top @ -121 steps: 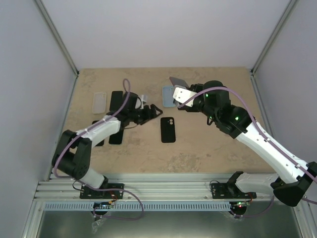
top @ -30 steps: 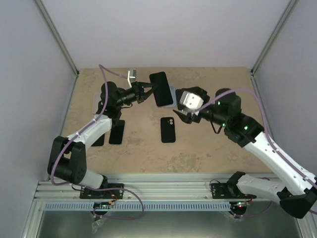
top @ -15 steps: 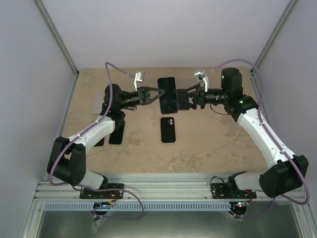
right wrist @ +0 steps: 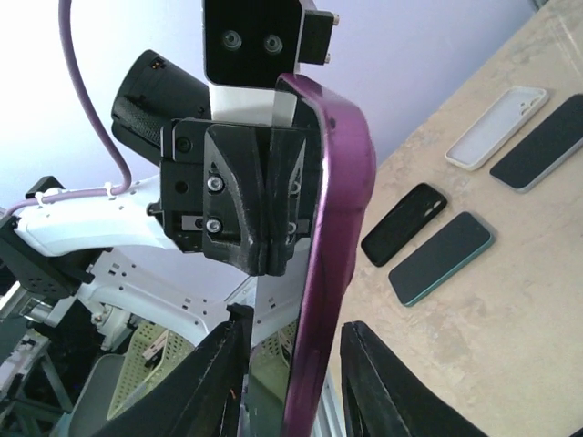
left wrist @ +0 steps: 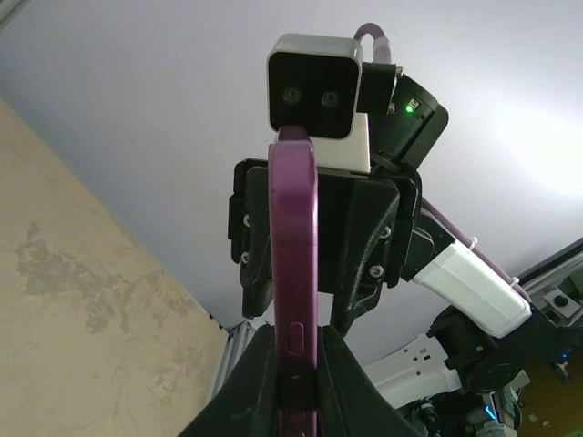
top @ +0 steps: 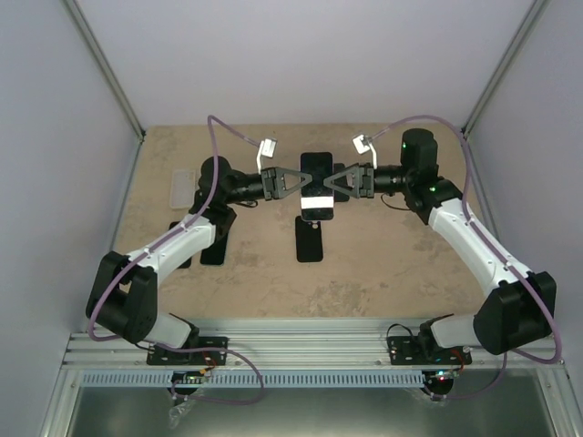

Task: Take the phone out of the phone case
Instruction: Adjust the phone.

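A phone (top: pixel 317 173) in a purple phone case (left wrist: pixel 293 228) hangs in the air above the table's middle. My left gripper (top: pixel 302 182) is shut on its left edge, fingers pressed against both faces (left wrist: pixel 296 364). From the opposite side my right gripper (top: pixel 331 186) straddles the right edge. Seen from the right wrist, the purple phone case (right wrist: pixel 335 209) stands between the right gripper's (right wrist: pixel 296 364) fingers, with a gap showing on each side. The phone's glossy screen faces the left finger (right wrist: pixel 223 373).
A black phone (top: pixel 310 242) lies on the table just under the held one. At the left lie a clear case (top: pixel 183 189) and dark phones or cases (top: pixel 213 246). The right wrist view shows a black case (right wrist: pixel 404 223) and a teal-edged phone (right wrist: pixel 442 258).
The left gripper rose and closed on the cased phone. The right gripper swung in to the phone's right edge, and its jaws opened around it.
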